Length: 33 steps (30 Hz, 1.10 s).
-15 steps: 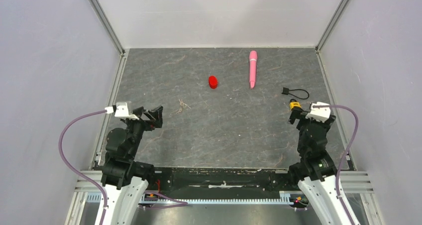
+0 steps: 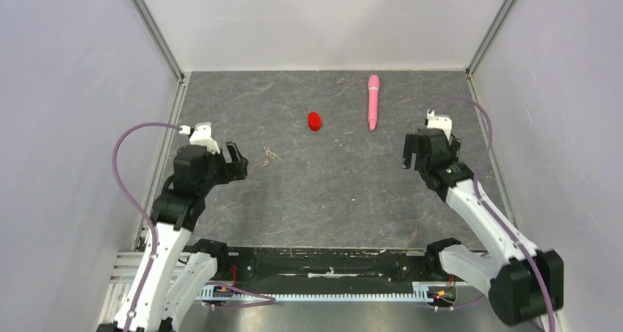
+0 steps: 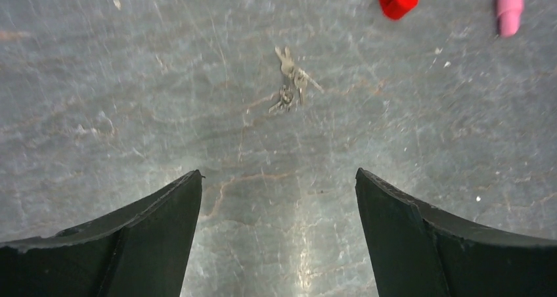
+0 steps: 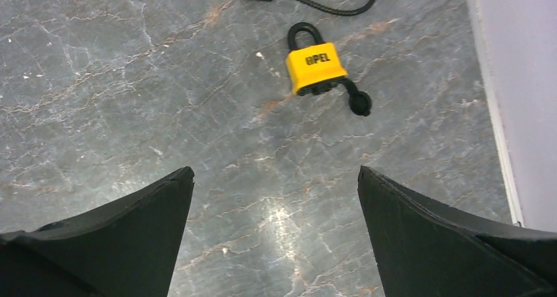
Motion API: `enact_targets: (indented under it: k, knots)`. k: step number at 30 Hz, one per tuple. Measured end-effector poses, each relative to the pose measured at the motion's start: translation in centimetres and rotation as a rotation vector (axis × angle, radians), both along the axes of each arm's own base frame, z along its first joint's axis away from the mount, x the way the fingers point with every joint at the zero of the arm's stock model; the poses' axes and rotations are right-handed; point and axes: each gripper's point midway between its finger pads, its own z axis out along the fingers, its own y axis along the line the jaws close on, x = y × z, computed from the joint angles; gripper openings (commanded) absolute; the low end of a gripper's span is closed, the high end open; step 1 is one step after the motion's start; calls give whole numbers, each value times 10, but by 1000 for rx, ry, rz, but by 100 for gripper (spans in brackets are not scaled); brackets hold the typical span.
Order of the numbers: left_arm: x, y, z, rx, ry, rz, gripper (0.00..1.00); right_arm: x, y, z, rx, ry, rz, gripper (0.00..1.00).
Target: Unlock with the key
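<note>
Left arm: end effector (image 3: pixel 278 173) hangs over the worktop (image 2: pixel 345 192) in the left-middle of the overhead view, fingers spread wide and holding nothing. The wide gap looks like readiness for a pick rather than a carry. The key (image 3: pixel 292 80) lies flat on the stone-grey surface in the upper centre of the left wrist view. It is a small silvery cluster on a ring, ahead of the fingertips and roughly centred between them, apart from both. That alignment suggests the left arm is squaring up on it. The key is thin and lies flush, so the judgement is that a low, careful pinch is needed. A red cap (image 2: pixel 314 120) sits above centre in the overhead view and a pink pen (image 2: pixel 373 102) lies lengthwise to its right. Both are well apart from the key and play no evident part. Right arm: end effector (image 4: pixel 276 172) also has its fingers spread, nothing between them. The right wrist view frames the yellow padlock (image 4: pixel 315 67) in the upper centre. It lies flat, black shackle pointing up-frame, a black flap at its lower right edge. A black cord (image 4: pixel 315 1) loops just above it, not touching as far as can be told. The padlock is hidden under the arm in the overhead view. Probable intent: right arm steadies the lock while the left fetches the key. Neither item is grasped yet.
</note>
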Motion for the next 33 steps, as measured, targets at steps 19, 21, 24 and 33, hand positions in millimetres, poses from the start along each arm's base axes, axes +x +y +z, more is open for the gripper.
enact_targets:
  k: [19, 21, 24, 33]
  knots:
    - [-4, -5, -58, 3, 284, 12, 92, 32, -44, -38, 18, 259, -177, 98]
    - [-6, -5, -65, 6, 297, 9, 92, 33, -48, -47, 28, 286, -187, 98]
    - [-8, -7, -70, 14, 306, -2, 92, 38, -56, -57, 48, 311, -198, 97]
    - [-7, -9, -67, 37, 287, -4, 92, 84, -67, -78, 103, 341, -120, 85]
